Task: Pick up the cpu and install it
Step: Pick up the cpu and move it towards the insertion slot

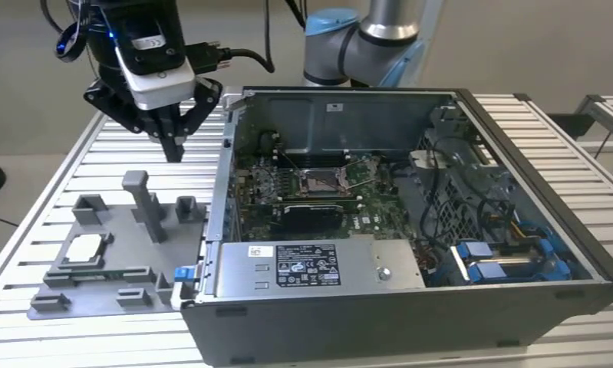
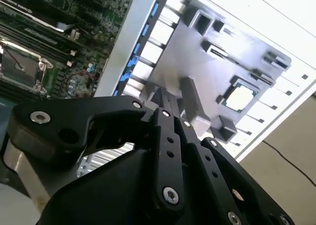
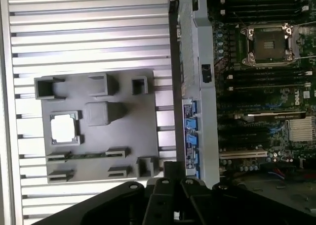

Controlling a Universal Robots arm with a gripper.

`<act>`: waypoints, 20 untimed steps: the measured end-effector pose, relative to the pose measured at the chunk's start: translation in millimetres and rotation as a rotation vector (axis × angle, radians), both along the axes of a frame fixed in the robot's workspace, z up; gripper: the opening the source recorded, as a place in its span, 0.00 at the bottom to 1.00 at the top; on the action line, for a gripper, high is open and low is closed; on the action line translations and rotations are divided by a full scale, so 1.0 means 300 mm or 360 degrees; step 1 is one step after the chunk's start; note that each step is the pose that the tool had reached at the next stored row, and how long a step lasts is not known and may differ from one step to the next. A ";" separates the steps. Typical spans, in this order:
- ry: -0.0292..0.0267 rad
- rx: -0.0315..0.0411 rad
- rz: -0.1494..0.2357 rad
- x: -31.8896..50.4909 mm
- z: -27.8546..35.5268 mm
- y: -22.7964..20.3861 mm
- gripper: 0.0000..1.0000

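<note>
Gripper [image 1: 173, 152] hangs above grey fixture [image 1: 132, 257], fingers pressed together, holding nothing. Cpu [image 1: 84, 249] lies flat in a fixture pocket, well below gripper & toward exterior view's left, untouched.

An open computer case [image 1: 388, 326] is seen across the centre and right of the exterior view, set on a slatted aluminium table [image 1: 81, 165]. Inside it, a metal-framed motherboard socket [image 1: 320, 181] is seen, with a labelled power supply [image 1: 317, 264] below. A grey fixture plate [image 1: 122, 264] is laid at lower left, just beside the case.
</note>
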State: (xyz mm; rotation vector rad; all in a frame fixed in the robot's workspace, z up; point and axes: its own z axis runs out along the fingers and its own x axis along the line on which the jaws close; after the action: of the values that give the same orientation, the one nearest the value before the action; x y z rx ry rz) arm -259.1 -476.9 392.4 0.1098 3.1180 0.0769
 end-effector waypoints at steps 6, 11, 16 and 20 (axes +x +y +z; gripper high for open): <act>-0.00001 0.0000 0.0004 -0.065 -0.002 0.001 0.00; -0.00001 0.0000 0.0009 -0.116 -0.003 0.007 0.00; -0.00001 0.0000 0.0015 -0.165 -0.005 0.014 0.00; -0.00002 0.0000 0.0019 -0.203 -0.009 0.022 0.00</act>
State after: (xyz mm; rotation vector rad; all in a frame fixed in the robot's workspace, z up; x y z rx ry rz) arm -320.1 -470.2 389.7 0.0908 3.1188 0.0772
